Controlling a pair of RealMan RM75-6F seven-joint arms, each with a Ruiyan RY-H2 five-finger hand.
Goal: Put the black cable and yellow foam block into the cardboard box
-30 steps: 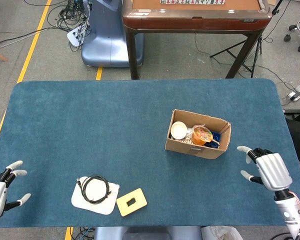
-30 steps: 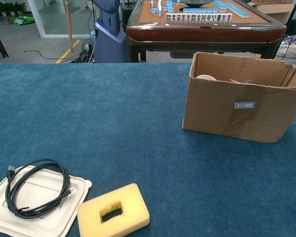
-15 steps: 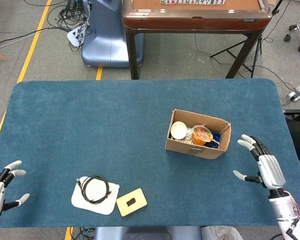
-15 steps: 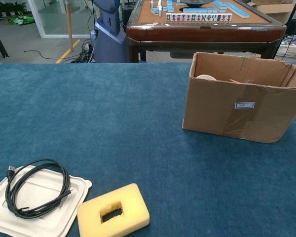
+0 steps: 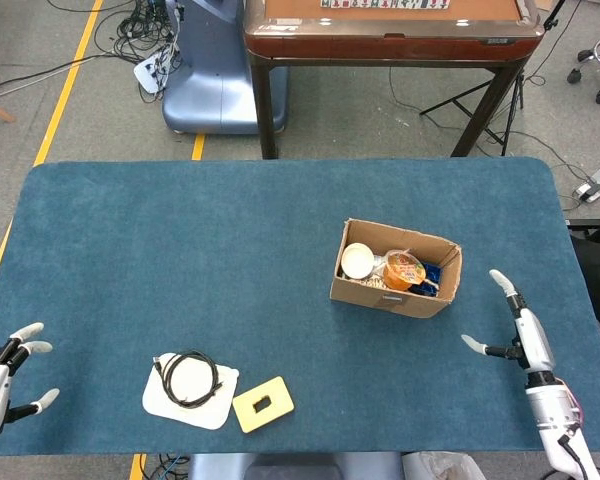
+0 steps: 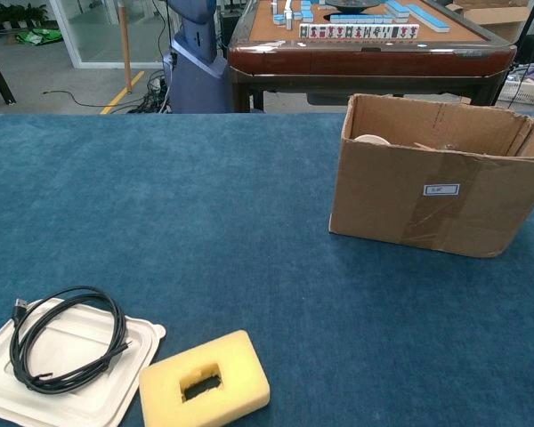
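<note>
Black cable [image 5: 188, 378] coiled on white tray [image 5: 162, 404], near left of worktop [image 5: 180, 260]. Yellow foam block [image 5: 262, 404] just right of tray. Cardboard box [image 5: 396, 294] right of centre. Left hand [image 5: 2, 380] and right hand [image 5: 517, 326] spread, empty, at worktop's near edges.

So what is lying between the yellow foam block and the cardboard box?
Only bare blue cloth lies between the yellow foam block and the cardboard box; both views show it.

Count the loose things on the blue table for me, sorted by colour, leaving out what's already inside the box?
Black: 1, the cable
White: 1, the tray under the cable
Yellow: 1, the foam block
Brown: 1, the cardboard box
Total: 4
</note>
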